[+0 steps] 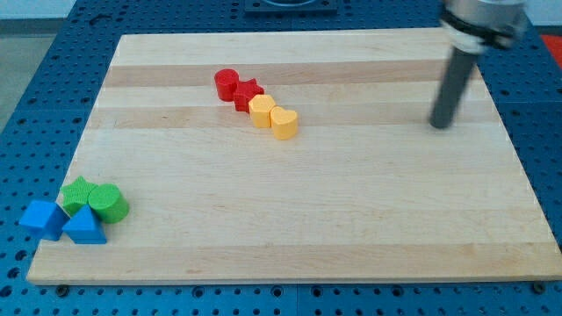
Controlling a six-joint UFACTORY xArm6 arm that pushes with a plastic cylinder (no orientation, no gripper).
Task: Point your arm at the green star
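Tip (pixel 438 125) set at surface (pixel 351 219) upper right | green star (pixel 79 192) seen far off, lower left, touching green cylinder (pixel 109 203) | end effector: bare rod, no jaws seen

Rod seen entering from the view's top right, slightly tilted, lower end leaning toward the view's left. My tip (pixel 438 124) is set down in the upper right of the view. Upper housing blurred; nothing further can be made out.
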